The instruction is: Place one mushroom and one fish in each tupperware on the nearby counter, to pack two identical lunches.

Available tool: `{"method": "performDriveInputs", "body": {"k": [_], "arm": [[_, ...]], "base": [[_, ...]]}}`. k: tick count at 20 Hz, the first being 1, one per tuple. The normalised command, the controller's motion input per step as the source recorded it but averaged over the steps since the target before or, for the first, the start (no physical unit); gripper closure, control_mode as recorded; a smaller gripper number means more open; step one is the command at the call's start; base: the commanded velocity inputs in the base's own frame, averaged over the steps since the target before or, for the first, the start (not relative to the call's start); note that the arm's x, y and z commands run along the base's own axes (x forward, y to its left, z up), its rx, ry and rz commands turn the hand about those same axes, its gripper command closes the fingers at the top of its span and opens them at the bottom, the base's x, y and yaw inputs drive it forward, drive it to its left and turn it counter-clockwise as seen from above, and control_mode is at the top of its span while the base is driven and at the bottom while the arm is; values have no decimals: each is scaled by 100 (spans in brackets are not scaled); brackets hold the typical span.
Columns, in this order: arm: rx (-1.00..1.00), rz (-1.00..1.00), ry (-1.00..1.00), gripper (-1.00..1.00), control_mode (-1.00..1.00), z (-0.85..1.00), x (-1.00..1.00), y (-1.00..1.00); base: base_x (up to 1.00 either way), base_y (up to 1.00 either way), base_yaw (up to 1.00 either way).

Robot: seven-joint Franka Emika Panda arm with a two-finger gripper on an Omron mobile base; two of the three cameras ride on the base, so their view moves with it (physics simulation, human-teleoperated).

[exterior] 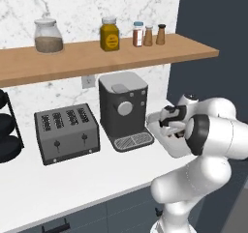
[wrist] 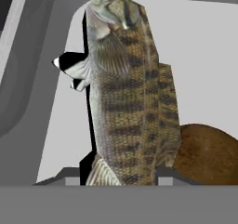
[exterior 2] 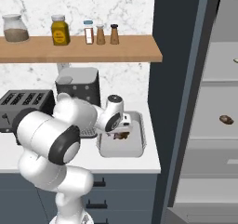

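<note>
One fish [wrist: 130,93] in hand [wrist: 121,179], above tupperware [exterior 2: 139,146], mushroom [wrist: 209,153] beside

A coffee machine [exterior: 124,109] stands just left of the gripper, with a drip grate at its foot, and a grey four-slot toaster [exterior: 67,132] sits further left beside it. Beyond the toaster, a black rack [exterior: 8,130] holds dark round shapes. Above and left of the gripper runs a wooden shelf [exterior: 97,58] carrying a glass jar [exterior: 48,36] of brownish grains, a yellow jar [exterior: 110,34], and three small shakers [exterior: 148,34] in a row. A marble wall [exterior: 72,5] rises behind. An outlet [exterior: 87,81] shows under the shelf.
</note>
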Motion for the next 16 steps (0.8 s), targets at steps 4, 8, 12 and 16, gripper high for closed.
{"method": "performDriveInputs", "body": {"k": [4,8,12,16], "arm": [[0,0,0,100,-100,-30,5,0],[0,0,0,100,-100,-16,4,-4],[0,-1,0,-100,-100,-12,-4,0],[0,-5,0,-100,-100,-2,-18,-3]], "base": [[0,0,0],[0,0,0],[0,0,0],[0,0,0]]}}
